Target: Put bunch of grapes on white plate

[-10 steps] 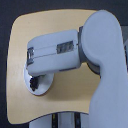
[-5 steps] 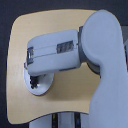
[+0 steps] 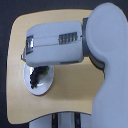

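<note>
The white plate lies on the wooden table toward the exterior view's left, its upper part covered by my arm. The dark bunch of grapes lies on the plate's left half, within the rim. My big grey forearm stretches across the table just above the plate. The gripper cannot be made out under the forearm's lower edge, where the dark bit is the top of the grapes. Its fingers are hidden, so I cannot make out whether they are touching the bunch.
The light wooden table has rounded corners and dark floor around it. My upper arm and shoulder fill the exterior view's right side. A dark-and-white base part sits at the table's near edge.
</note>
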Action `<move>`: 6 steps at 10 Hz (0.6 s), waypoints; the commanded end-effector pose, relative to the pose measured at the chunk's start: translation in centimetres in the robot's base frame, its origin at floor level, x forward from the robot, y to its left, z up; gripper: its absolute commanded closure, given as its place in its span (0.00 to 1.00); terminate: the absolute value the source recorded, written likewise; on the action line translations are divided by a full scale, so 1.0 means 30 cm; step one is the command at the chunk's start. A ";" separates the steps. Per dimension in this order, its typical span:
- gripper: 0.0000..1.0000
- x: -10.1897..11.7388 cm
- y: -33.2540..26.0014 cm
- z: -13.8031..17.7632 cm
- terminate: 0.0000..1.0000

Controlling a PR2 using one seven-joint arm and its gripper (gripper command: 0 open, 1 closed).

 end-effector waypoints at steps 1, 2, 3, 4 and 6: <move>0.00 0.056 -0.047 0.278 0.00; 0.00 0.071 -0.046 0.310 0.00; 0.00 0.086 -0.048 0.331 0.00; 0.00 0.108 -0.058 0.352 0.00; 0.00 0.144 -0.174 0.346 0.00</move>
